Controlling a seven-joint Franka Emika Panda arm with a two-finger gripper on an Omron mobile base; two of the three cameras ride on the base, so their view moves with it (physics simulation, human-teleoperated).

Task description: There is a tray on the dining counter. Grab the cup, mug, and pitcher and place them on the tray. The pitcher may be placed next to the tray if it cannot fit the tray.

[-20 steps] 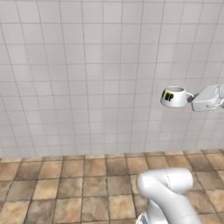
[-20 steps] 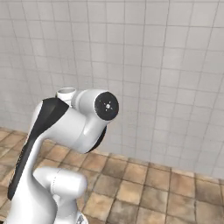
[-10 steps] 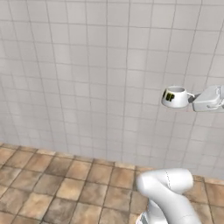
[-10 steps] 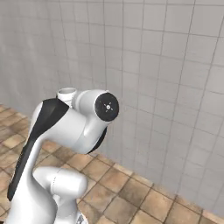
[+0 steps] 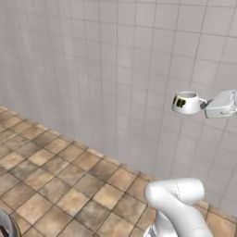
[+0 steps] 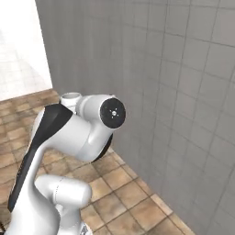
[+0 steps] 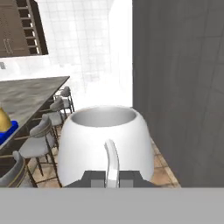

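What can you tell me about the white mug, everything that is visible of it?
The mug is small, squat and rounded, white with dark and yellow lettering on its side, and glossy like ceramic, with a grey-shaded, apparently empty inside. It is upright and carried in the air, in front of a grey tiled wall and above the brown tiled floor. Its thin handle points toward the gripper, whose dark fingertips are shut on it. Nothing else touches it.

The white mug (image 7: 105, 146) sits upright in the air, squat and rounded, its handle pinched between the gripper's (image 7: 109, 178) fingers. At the left edge of the hand view lies the grey marbled dining counter (image 7: 26, 94), where what seems to be the yellow-orange pitcher (image 7: 3, 121) stands on the blue tray (image 7: 8, 132).
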